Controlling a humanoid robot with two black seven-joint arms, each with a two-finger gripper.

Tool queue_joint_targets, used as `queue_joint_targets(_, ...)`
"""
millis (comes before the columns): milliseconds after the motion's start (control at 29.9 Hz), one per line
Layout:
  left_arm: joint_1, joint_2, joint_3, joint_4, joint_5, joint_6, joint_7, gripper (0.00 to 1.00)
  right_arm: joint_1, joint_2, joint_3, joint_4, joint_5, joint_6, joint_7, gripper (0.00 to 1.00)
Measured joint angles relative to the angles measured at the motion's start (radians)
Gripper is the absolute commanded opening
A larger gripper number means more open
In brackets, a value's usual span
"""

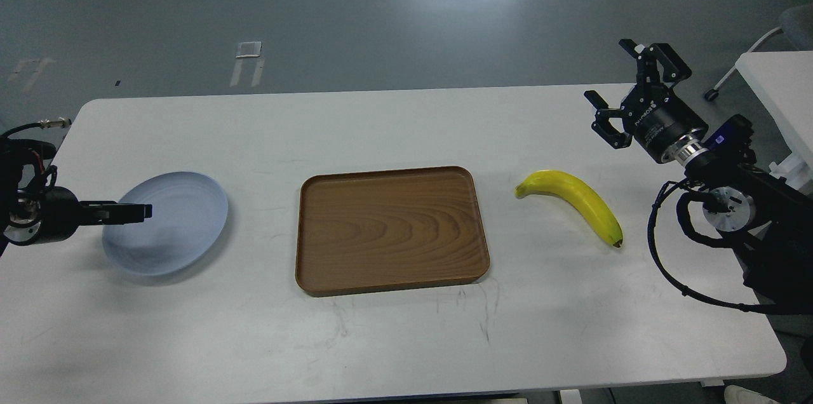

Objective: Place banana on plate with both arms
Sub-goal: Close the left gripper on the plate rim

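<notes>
The yellow banana (575,198) lies on the white table right of the tray, stem end toward the tray. The pale blue-grey plate (181,226) sits at the table's left. My left gripper (130,212) comes in low from the left edge, and its tip reaches over the plate's left rim. It is seen edge-on as one thin dark bar, so I cannot tell its fingers apart or whether it touches the plate. My right gripper (607,70) is open and empty, raised above the table behind and to the right of the banana.
A rectangular brown wood-grain tray (305,232) lies empty in the middle of the table (406,340), between plate and banana. My right arm's body and cables (730,220) fill the right edge. A second white table (775,86) stands at far right.
</notes>
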Motion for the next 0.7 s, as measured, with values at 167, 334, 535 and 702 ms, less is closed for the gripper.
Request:
queue_joint_targets(167, 0.002, -0.007, 0.03, 0.022, -0.019, 0.009, 0.0, 0.87, 0.0, -0.001, 0.001, 0.001, 0.0, 0.0, 0.0, 1.0)
queue_joint_targets(334, 0.026, -0.022, 0.051, 0.059, -0.038, 0.036, 0.0, 0.82, 0.0, -0.001, 0.001, 0.001, 0.0, 0.0, 0.001, 1.0)
queue_joint_targets(535, 0.043, -0.032, 0.054, 0.081, -0.058, 0.044, 0.0, 0.7, 0.0, 0.0, 0.001, 0.002, 0.0, 0.0, 0.001, 1.0)
queue_joint_targets(702, 0.052, -0.033, 0.055, 0.084, -0.066, 0.046, 0.0, 0.56, 0.0, -0.001, 0.001, 0.003, 0.0, 0.0, 0.001, 1.0)
